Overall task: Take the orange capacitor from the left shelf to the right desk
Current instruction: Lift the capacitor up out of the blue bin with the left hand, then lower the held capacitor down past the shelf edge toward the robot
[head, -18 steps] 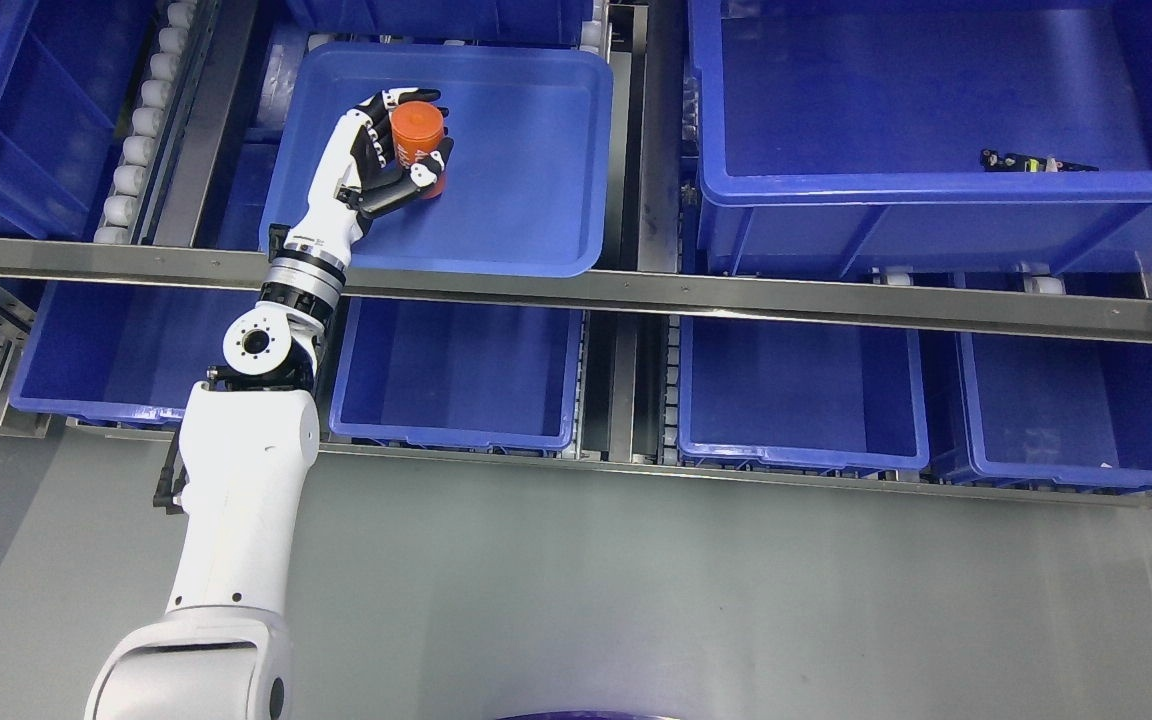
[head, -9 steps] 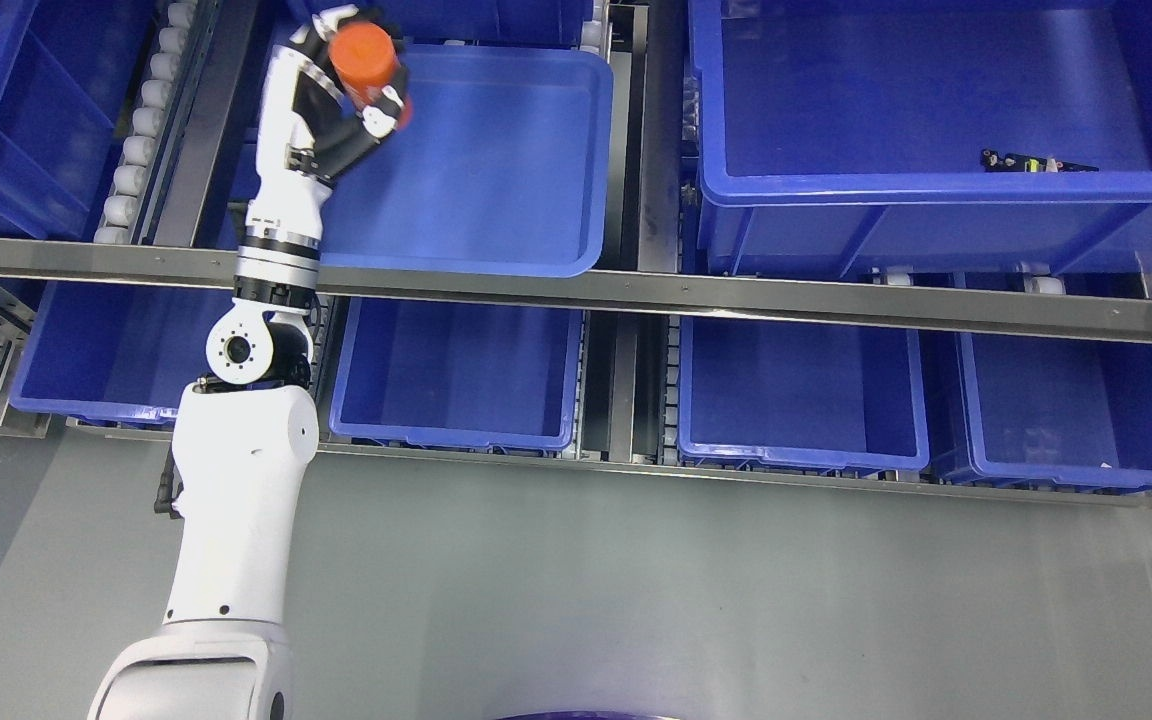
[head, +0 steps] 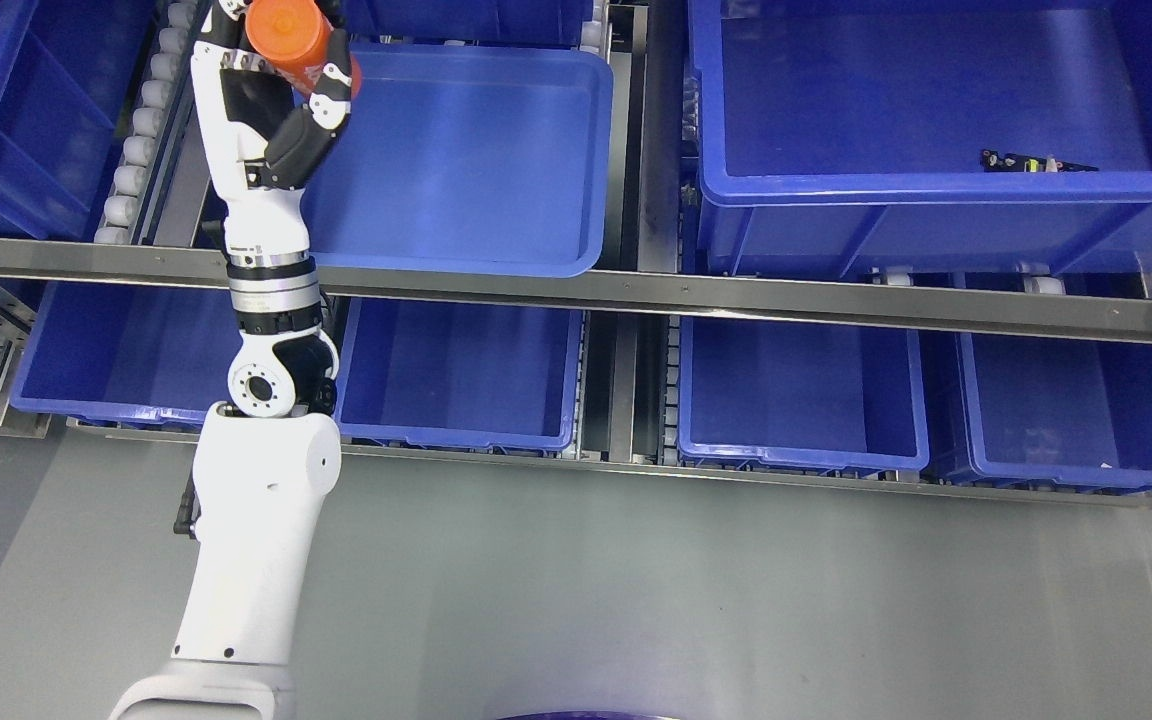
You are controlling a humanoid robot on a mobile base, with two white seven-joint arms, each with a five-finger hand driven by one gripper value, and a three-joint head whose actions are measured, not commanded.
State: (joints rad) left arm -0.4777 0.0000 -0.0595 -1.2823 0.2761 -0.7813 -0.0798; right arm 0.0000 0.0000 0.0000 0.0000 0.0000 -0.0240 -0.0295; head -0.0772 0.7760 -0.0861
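Observation:
The orange capacitor [head: 288,35], a round orange can, is held at the top left of the head view. My left hand [head: 281,70] is shut on it, black fingers [head: 336,95] wrapped around its side. Hand and can hang over the left rim of the shallow blue tray [head: 476,150] on the upper shelf. The white forearm runs down past the steel shelf rail [head: 576,290] to the lower left. My right arm does not show.
A large blue bin [head: 936,120] at the upper right holds a small dark part [head: 1034,161]. Several blue bins [head: 796,390] line the lower shelf. White rollers [head: 141,120] run beside the tray's left. Grey floor [head: 686,590] lies in front.
My left hand has lifted the orange capacitor out of the tray's middle and carried it up and to the left, over the tray's left rim. The elbow shifted slightly right.

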